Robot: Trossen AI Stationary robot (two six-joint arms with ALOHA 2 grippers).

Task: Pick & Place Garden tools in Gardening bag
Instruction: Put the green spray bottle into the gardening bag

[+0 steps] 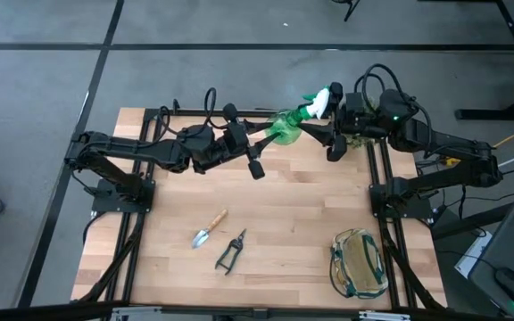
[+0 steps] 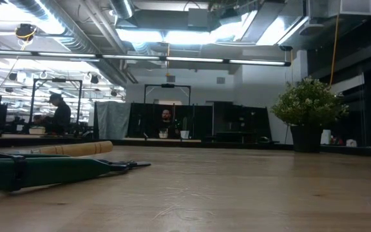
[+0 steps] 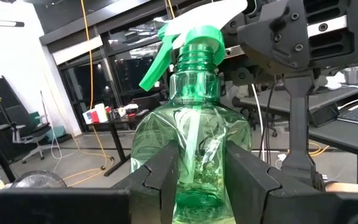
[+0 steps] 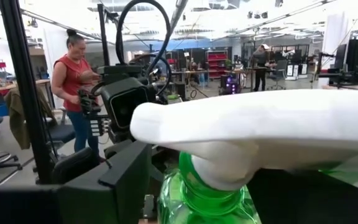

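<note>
We are reading the table from its left side across. The left gripper is holding the green spray bottle up off the wood near the far edge, its two fingers clamped on either side of the bottle's clear body, below the neck. The white nozzle is pointing away from that arm, toward the right arm.

Just right of it, the right gripper is reaching in at the nozzle end. Its wrist view is showing the white trigger head filling the frame with the green neck right under it, so the head appears to be sitting between the spread jaws — we are judging them parted, not yet bearing on the bottle.

The risk, as we see it, is the hand-over itself: if the left lets go before the right is biting properly, the bottle is dropping onto the table. The head is also a smooth, tapering shape — a grip there could slip or squeeze the trigger.

Nearer the front, the trowel and the pruning shears are lying side by side on the wood, untouched. The gardening bag is sitting at the front right corner, well apart from the bottle.
</note>
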